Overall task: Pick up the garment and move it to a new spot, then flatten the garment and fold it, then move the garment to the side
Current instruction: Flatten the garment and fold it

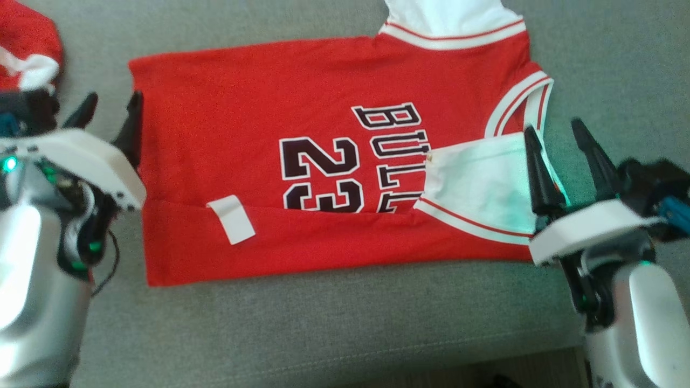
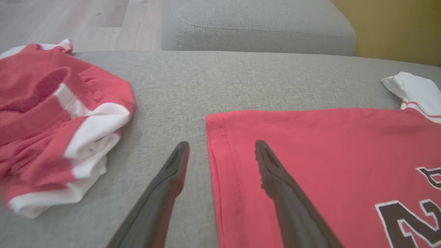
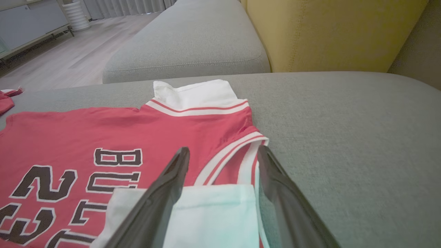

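Both hands are spread wide and empty. My left hand stands at the hem end of the red jersey and my right hand at the shoulder end. The jersey lies sideways on the grey sofa seat, roughly centred before me.

Left wrist view: one finger is over bare upholstery and the other over red cloth, so the hem edge runs between them. Right wrist view: my fingers flank the striped armhole trim, above a white flap. Whether they touch the cloth I cannot tell.

The near long edge is turned up over the front. It hides the lower part of the printed number and bares the white label on the inside face. I judge this to be the first lengthwise fold, already laid. The hands sit at opposite ends because a long soft edge sags unless both ends travel together.

A white piece juts past the far trim, and that side is not yet folded, so I take the far edge as the likely next grasp. The second red-and-white garment is bunched beside my left hand, apart from the jersey. In my judgement, room is scarce on that side for setting the folded jersey down.
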You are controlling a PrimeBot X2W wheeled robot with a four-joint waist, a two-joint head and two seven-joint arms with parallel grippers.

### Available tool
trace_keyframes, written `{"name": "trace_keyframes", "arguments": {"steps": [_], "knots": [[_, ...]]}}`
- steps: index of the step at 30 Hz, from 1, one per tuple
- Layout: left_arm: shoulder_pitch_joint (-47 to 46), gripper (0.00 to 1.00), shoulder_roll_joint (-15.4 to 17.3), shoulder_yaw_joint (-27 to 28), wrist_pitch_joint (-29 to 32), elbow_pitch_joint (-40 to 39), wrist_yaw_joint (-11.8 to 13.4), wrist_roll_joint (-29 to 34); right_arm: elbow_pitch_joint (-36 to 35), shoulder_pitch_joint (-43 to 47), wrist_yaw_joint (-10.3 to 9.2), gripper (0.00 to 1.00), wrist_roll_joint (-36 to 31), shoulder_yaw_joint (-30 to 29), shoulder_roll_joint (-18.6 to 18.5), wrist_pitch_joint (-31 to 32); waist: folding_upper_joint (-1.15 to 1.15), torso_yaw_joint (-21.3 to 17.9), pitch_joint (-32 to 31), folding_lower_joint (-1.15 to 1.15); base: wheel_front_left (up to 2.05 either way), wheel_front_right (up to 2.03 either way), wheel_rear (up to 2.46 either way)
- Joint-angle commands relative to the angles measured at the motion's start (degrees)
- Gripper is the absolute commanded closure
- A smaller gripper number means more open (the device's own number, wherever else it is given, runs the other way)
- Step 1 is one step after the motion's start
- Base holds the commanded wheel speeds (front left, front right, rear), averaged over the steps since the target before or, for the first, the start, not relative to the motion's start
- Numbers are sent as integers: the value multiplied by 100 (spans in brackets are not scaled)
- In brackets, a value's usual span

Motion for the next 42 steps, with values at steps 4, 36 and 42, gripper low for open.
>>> {"name": "trace_keyframes", "arguments": {"steps": [4,36,42], "knots": [[-617,0,267,176,69,167,-39,113,-232,-384,37,0,-77,300,-39,8,0,-157,447,0,0,0,0],[-1303,100,553,-108,866,118,-194,11,-278,-1367,37,0,-127,666,-350,92,0,-177,1078,0,0,0,0],[-1325,100,414,-81,486,13,-140,15,172,-2064,37,0,-117,654,-632,473,0,-56,1072,0,0,0,0]]}}
